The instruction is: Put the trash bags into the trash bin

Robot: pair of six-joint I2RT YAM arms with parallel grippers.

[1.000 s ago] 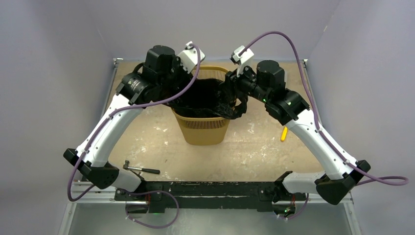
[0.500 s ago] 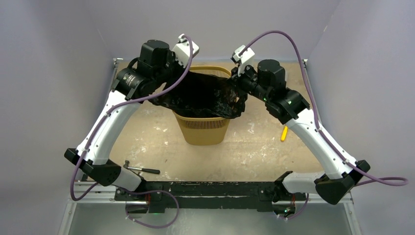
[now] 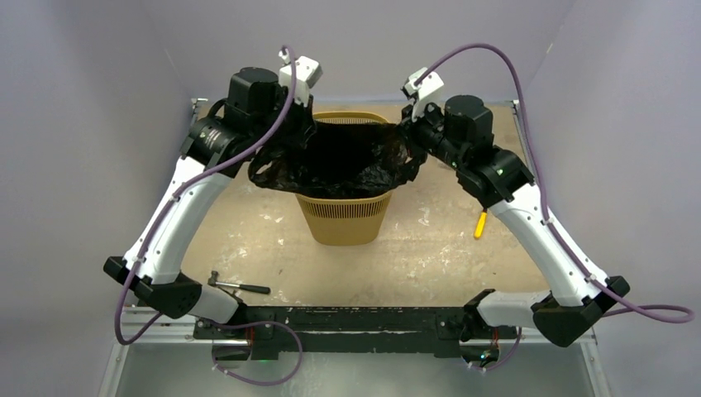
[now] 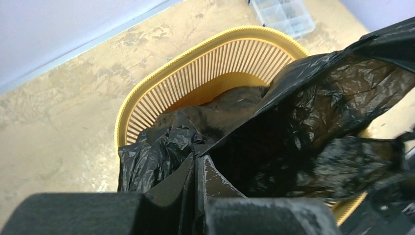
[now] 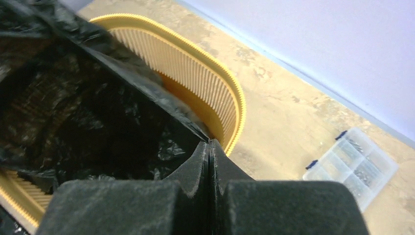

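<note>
Trash bag [image 3: 347,161] is stretched open across the mouth of the trash bin [image 3: 343,219], held at two ends. Left pincer [image 4: 196,164]: fingers pressed together on the bag's film at the bin's left side. Right pincer [image 5: 209,147]: clamped tight, bag edge pinched at the tips at the bin's right side. Bin stands upright on the tabletop [image 3: 413,248].

Top view only:
- Bag film bulges out past the bin's rim on left and right; the bin's near wall is uncovered below it.
- Small hammer-like tool [image 3: 238,286] lies on the near side of the bin, toward the left arm's base.
- Short yellow item [image 3: 479,225] lies right of the bin, apart from it.

Left wrist only: bag's lower part is bunched down inside the bin, with ribbed inner wall bare above it.

Right wrist only: bin's rim beside the pincer is bare, and the bag edge runs inside it.

Both wrist views: clear compartment box [image 5: 352,164] sits on the tabletop beyond the bin, contents too small to make out.
</note>
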